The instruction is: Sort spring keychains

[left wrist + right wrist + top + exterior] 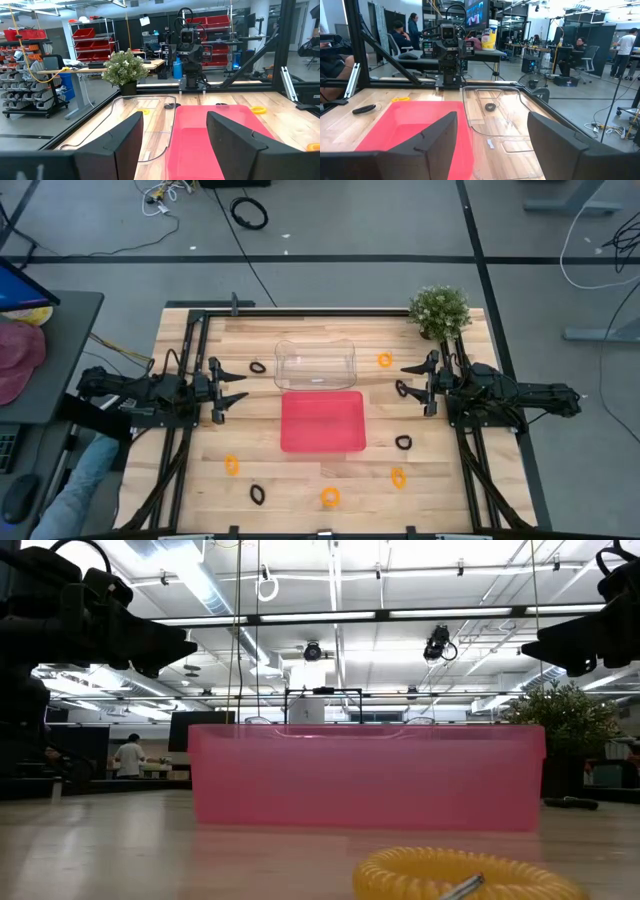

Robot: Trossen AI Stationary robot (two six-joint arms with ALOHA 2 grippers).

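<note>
- The left pincer (pixel 232 388) hovers just off the left side of the red plastic rectangular tray (pixel 322 421), its two dark fingers spread apart and grasping nothing; through its own wrist view the tray shows in the gap between the fingers (pixel 120 145).
- The right pincer (pixel 418 384) hovers just off the right side of that tray, likewise released with its fingers (pixel 432 142) spread and nothing between them.
- The red tray lies at the middle of the pale wooden counter (pixel 190 480), between the two pincers; no keychain shows inside it.
- One clear plastic rectangular container (pixel 316 366) touches the tray's far edge; it too looks to hold nothing.
- Eight small coiled spring keychains lie scattered around the tray, four orange and four black.
- Orange: one (pixel 384 360) beyond the tray's far right corner, one (pixel 232 465) off the near left corner, one (pixel 330 497) in front of the tray's near edge, one (pixel 398 477) off the near right corner.
- Black: one (pixel 258 367) just left of the clear container, one (pixel 401 389) right of the tray by the right pincer, one (pixel 403 443) beside the tray's near right corner, one (pixel 258 493) off the near left corner.
- One small potted green plant (pixel 440 311) stands at the counter's far right corner, well apart from the tray.
- No writing on these things can be read.
</note>
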